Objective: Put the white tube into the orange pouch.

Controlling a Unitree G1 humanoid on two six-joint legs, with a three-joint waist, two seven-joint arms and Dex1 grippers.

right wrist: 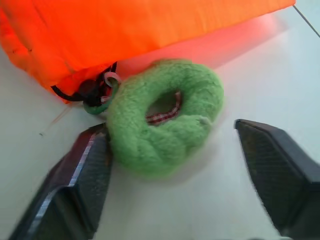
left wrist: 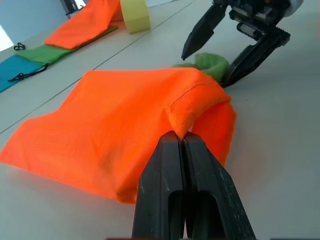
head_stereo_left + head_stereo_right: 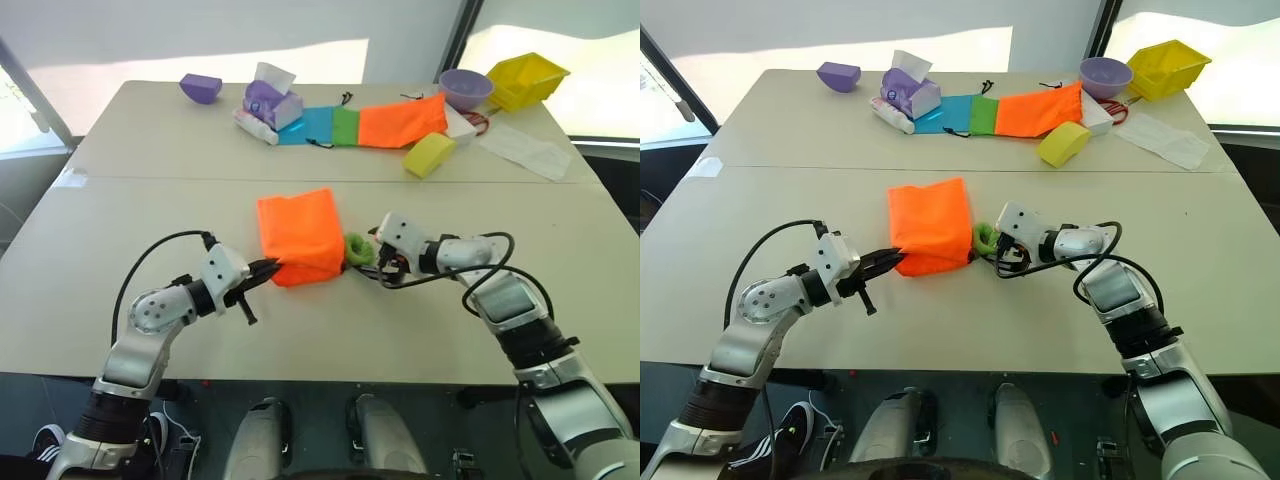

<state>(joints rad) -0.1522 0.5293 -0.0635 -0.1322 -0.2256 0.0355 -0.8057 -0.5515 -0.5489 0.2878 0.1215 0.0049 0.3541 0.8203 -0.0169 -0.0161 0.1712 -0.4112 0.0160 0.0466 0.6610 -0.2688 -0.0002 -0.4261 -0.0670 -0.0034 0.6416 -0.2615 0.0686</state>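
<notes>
left claw (image 3: 268,268) pinches orange pouch (image 3: 300,236) corner.

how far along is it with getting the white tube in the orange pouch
Done: I can't tell. There is no loose tube by the orange pouch, and its inside is hidden. In hand: the left gripper is shut on the pouch's near corner, and the right gripper stands open around the green ring on its cord. Left: probably drawing the cord closed.

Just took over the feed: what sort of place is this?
Likely a lab or test room: a plain pale table by bright blinds, spread with practice props such as a row of coloured cloths, a yellow bin and a tissue box.
</notes>
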